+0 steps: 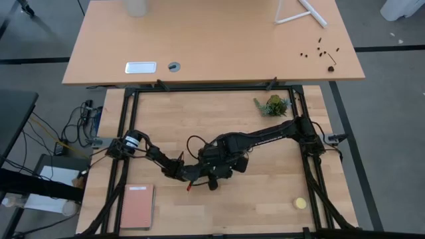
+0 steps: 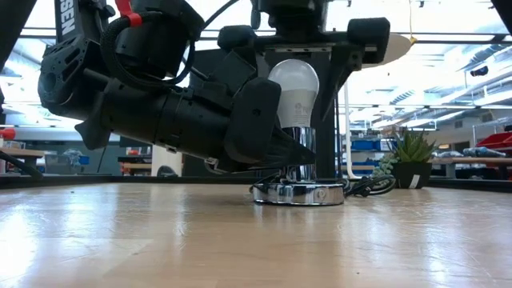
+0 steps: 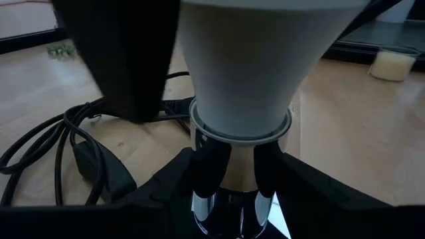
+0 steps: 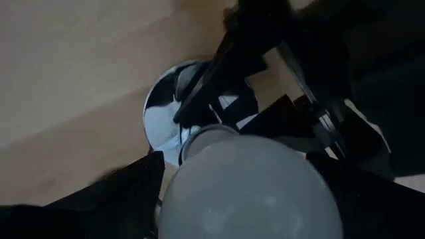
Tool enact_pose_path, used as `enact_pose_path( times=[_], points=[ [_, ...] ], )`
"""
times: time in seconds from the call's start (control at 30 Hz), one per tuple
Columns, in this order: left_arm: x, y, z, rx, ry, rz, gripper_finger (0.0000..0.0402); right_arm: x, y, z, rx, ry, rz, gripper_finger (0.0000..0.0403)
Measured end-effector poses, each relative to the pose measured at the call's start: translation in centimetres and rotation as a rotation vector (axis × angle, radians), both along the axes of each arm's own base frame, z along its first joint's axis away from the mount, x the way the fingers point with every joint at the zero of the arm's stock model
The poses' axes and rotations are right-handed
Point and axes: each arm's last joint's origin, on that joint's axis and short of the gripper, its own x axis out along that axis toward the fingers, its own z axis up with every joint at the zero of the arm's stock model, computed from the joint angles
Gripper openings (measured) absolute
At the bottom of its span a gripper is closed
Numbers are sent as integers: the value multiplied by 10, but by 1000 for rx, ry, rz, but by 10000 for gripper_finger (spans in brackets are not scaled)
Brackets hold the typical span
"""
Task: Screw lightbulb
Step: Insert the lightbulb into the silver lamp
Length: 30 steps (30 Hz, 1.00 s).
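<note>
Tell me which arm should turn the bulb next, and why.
Right, probably. The right end effector comes down over the lightbulb, fingers either side of the globe. The left end effector is low at the chrome socket, seemingly steadying the lamp base.

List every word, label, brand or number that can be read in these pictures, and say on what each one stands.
"SEN": white letters on the dark arm housing in the low view; the word is cut off at the picture's edge.
Faint grey print on the lightbulb: too small to read.
White label on the far table: too small to read.
</note>
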Motion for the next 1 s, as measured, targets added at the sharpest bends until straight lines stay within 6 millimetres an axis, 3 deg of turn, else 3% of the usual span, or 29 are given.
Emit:
enact_pose_path(
  times=[0.23, 0.5, 0.63, 1.0],
  points=[
    [0, 0, 0, 0, 0, 0, 184, 2, -11, 0, 7, 5, 8, 360],
    [0, 0, 0, 3, 1, 0, 184, 2, -15, 0, 112, 21, -45, 277],
    [0, 0, 0, 3, 1, 0, 184, 2, -14, 0, 123, 22, -98, 260],
    [0, 0, 0, 1, -2, 4, 184, 5, -13, 0, 203, 6, -647, 276]
  ],
)
